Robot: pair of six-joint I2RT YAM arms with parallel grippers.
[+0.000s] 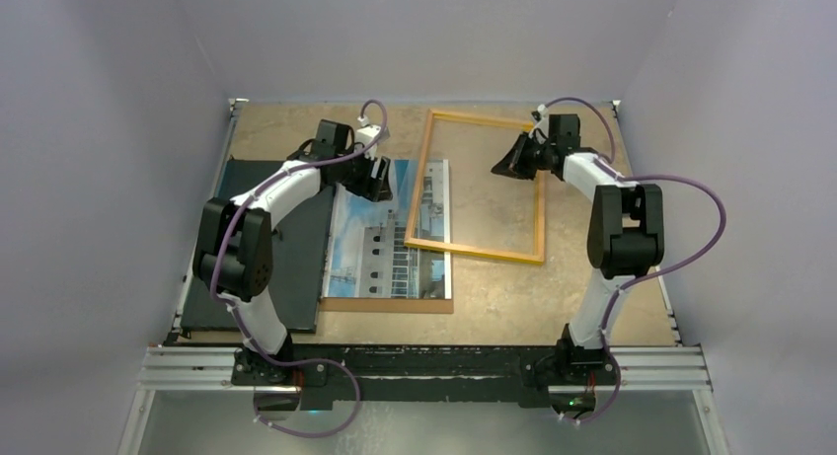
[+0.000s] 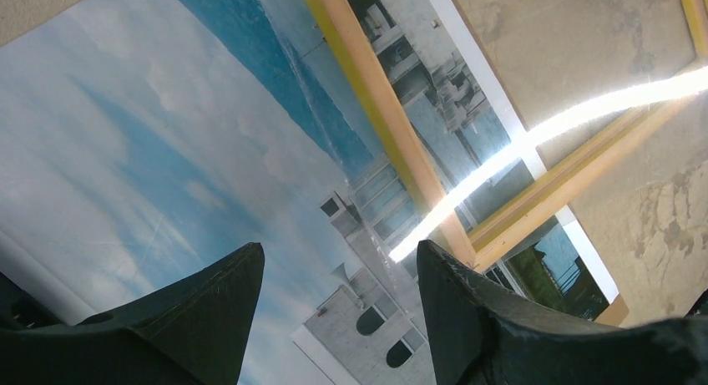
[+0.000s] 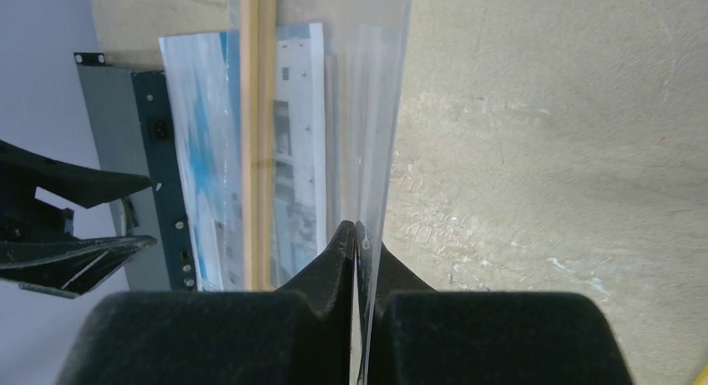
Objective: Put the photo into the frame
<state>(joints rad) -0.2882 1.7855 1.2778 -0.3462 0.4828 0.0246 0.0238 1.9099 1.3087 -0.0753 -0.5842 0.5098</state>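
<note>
Along the bottom of the top view a silver metal rail point(image 1: 434, 366) with a black plate carries two white-and-black arms, one at lower left point(image 1: 281, 193) and one at lower right point(image 1: 612, 228). Beyond it lies the desk point(image 1: 592, 277), a tan, mottled board, closed in by three plain pale lilac walls point(image 1: 424, 40). At centre left lies one flat black board point(image 1: 296, 267). Just beside it, one plain brown backing board point(image 1: 385, 304) shows as a strip under the lower edge of the photo point(image 1: 380, 243), the one large print of a white many-windowed building against blue cloudy sky. It lies flat at centre left. The one thin rectangular frame point(image 1: 474, 250), with a bright yellow-orange border and a clear pane, sits at upper centre. Its left rail crosses the right part of the photo point(image 2: 167, 151). There are two tools. The left tool point(image 1: 373, 179) hangs over the upper left part of the photo with its fingers point(image 2: 217, 310) spread and nothing between them. The right tool point(image 1: 505, 164), at upper right, has its fingers point(image 3: 334, 251) pressed together, pinching the thin edge of the clear pane. Whether the frame is lifted off the desk I cannot tell.
</note>
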